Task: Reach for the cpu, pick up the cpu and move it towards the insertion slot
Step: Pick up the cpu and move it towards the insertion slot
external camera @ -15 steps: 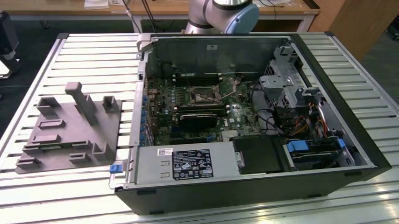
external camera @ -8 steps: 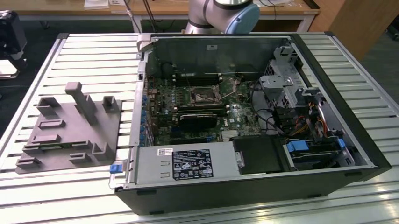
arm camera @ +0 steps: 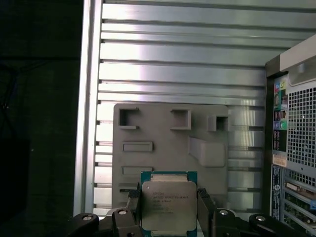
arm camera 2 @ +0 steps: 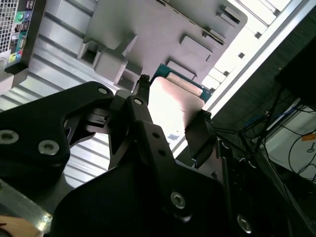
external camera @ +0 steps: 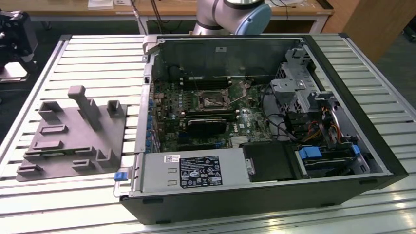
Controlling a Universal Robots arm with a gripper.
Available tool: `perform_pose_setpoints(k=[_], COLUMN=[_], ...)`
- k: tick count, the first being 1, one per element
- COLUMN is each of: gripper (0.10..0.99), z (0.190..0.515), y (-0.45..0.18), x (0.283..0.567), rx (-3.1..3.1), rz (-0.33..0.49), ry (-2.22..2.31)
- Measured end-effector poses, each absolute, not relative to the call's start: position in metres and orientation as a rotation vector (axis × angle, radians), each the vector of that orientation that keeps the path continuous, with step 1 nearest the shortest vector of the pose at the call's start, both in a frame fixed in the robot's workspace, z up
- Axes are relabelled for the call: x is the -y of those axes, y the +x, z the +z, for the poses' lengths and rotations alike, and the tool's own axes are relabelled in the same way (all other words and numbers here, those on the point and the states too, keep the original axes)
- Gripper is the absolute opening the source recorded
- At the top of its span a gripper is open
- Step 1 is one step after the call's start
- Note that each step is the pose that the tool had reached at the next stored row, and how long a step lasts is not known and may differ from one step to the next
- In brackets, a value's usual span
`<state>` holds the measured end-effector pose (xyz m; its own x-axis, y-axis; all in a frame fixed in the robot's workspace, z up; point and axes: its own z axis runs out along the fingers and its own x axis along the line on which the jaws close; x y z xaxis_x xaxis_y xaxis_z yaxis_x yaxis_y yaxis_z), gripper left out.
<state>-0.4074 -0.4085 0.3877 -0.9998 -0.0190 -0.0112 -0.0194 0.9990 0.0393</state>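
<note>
An open case (external camera: pixel 260 202) lies on the slatted bench (external camera: pixel 85 58); the slot (external camera: pixel 213 99) sits mid-board, beside a black block (external camera: pixel 206 126); a grey block (external camera: pixel 71 139) with posts stands at the exterior view's left; the arm (external camera: pixel 234 14) rises behind.

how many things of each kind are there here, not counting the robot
cpu: 1, held between the fingers
insertion slot: 1
grey plastic block: 1
open computer case: 1
total: 4
</note>
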Motion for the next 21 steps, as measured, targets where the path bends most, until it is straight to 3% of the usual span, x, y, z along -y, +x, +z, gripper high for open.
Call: perform_pose_setpoints(k=[21], gripper=[0.537], z=[0.388], y=[-0.366], x=[0.409], rx=[-3.130], rz=[0.062], ry=[-0.030])
